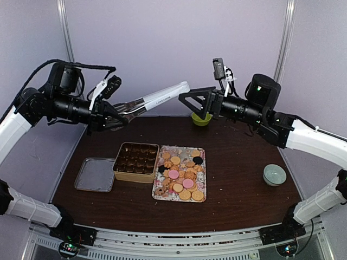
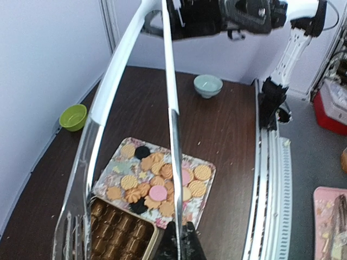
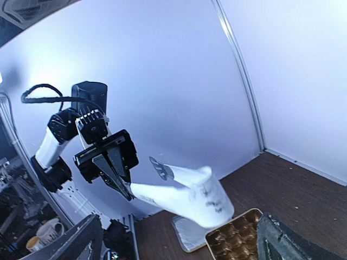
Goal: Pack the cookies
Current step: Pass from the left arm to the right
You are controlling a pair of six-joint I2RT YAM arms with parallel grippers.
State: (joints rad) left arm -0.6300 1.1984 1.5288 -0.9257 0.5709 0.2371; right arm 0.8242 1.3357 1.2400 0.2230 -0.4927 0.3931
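Note:
The cookies [image 1: 180,176] lie heaped on a floral tray [image 1: 181,150] at mid-table: mostly golden rounds with a few pink and dark ones [image 2: 157,184]. High above the table's back left, my left gripper [image 1: 116,116] is shut on the blade end of long white tongs [image 1: 160,99]. The tongs slant up to the right. Their bent handle end [image 3: 184,197] hangs in the gap of my right gripper [image 1: 187,99], which is open wide and touches neither side. In the left wrist view the tongs [image 2: 172,108] run up the frame over the cookies.
A gold tin [image 1: 135,161] lined with brown paper cups sits against the tray's left side. Its lid [image 1: 95,174] lies further left. A green bowl [image 1: 201,119] stands at the back, under the right arm. A pale bowl [image 1: 274,174] stands at the right.

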